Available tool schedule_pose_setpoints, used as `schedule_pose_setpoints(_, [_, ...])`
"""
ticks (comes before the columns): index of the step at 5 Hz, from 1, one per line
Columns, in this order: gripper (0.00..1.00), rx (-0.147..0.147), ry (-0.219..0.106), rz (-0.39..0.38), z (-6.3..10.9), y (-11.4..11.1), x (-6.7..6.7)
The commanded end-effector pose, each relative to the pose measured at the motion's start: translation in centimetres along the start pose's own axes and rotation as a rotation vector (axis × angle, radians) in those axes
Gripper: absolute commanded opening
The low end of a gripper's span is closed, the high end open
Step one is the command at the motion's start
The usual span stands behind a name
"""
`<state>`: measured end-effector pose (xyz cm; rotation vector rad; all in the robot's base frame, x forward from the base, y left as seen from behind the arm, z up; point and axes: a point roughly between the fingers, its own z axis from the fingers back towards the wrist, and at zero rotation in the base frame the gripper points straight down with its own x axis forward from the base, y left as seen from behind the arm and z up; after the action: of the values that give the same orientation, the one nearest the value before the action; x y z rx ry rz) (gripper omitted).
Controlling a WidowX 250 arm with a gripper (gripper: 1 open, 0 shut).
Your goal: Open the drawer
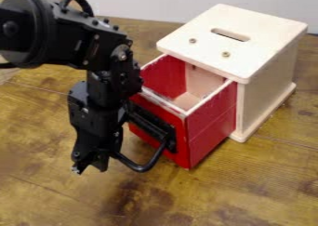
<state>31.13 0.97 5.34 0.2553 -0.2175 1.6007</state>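
Camera view shows the tool (pixel 95 161) pointing steeply down at the table (pixel 50 192), its jaws nearly together around the black loop handle (pixel 147 148), a hold that lets a pull slide the drawer. The red drawer (pixel 187 104) stands well out of the cream-white cabinet (pixel 255 67), pale wooden inside exposed, so the opening looks largely done.

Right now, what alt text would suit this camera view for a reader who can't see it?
A black robot arm's gripper grips the black loop handle of a red drawer, pulled partly out of a cream-white cube cabinet on a wooden table.
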Motion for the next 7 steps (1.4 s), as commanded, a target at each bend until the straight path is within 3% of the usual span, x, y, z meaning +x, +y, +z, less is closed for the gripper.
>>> schedule_pose_setpoints(1, [0.0, 0.068, -0.045, 0.115, -0.16, 2.37, 3.46])
schedule_pose_setpoints(7, [0.0, 0.075, -0.073, 0.08, -0.43, 3.09, 3.37])
